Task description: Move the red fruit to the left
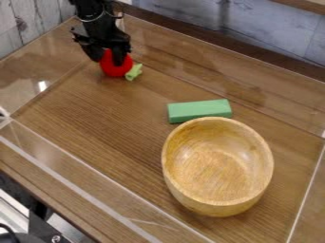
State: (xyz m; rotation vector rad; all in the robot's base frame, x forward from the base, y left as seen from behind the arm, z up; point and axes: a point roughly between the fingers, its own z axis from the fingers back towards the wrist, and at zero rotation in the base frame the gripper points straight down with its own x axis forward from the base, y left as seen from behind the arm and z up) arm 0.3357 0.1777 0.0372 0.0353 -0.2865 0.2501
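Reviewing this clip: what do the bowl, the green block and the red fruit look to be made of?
The bowl looks like turned wood, pale with visible grain and a satin finish. The green block has a flat, matte look, possibly foam or painted wood. The red fruit looks like soft fabric, judging by its matte surface.

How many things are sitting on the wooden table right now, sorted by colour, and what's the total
Red: 1, the red fruit, under the gripper
Green: 1, the flat green block
Tan wood: 1, the wooden bowl
Total: 3
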